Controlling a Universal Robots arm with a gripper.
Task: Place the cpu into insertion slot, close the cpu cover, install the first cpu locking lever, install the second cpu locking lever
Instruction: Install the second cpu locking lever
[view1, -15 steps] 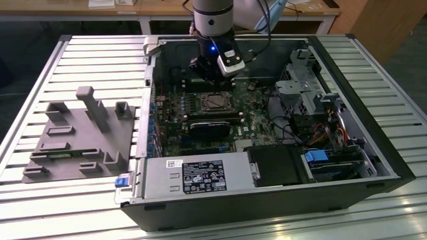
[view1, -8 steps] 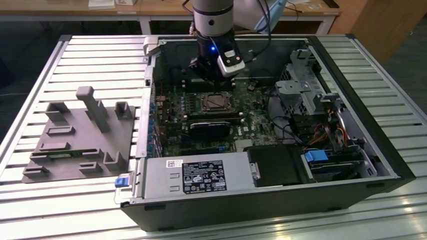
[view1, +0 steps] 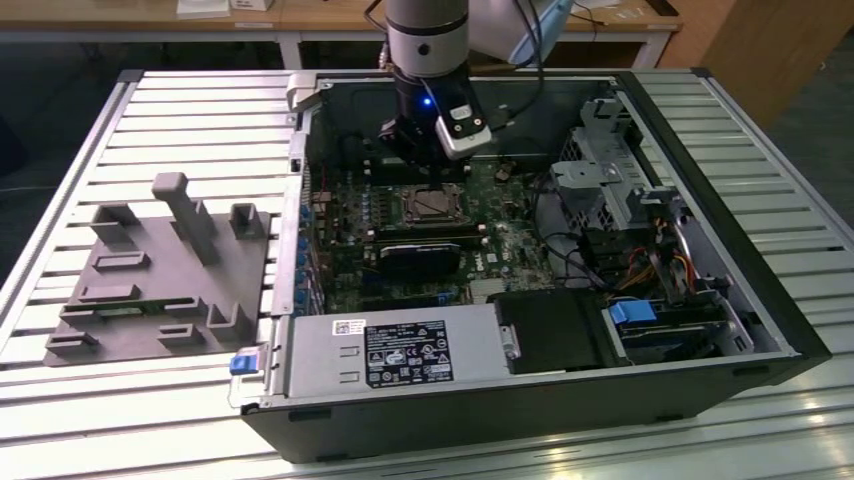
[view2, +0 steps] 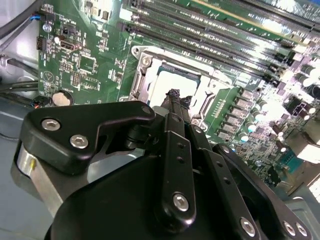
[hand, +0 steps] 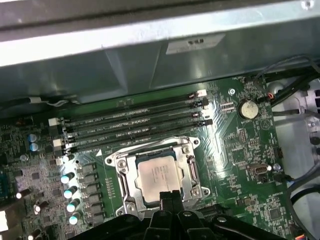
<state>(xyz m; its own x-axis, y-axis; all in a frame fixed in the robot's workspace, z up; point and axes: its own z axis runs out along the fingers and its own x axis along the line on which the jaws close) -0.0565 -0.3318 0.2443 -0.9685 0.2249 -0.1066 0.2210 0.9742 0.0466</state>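
Note:
The cpu (hand: 159, 176) lies flat in the insertion slot (hand: 186, 150), its pale metal top showing through the square cutout of the cpu cover (hand: 123, 169), which lies flat around it. My gripper (hand: 170, 197) hangs just above the cpu, fingers pressed together and shut with nothing between them. In the second wrist view the fingertips (view2: 175, 95) sit over the cpu in the socket. From outside, the gripper (view1: 424, 168) stands inside the open computer case, directly above the cpu (view1: 430, 205).
Memory slots (hand: 135, 122) run beside the socket. A black block (view1: 420, 255) lies below it on the board. A grey power-supply box (view1: 387, 350), drive cage (view1: 607, 170) and cables (view1: 627, 270) crowd the case. A grey fixture (view1: 160, 270) sits on the slatted table at the exterior view's left.

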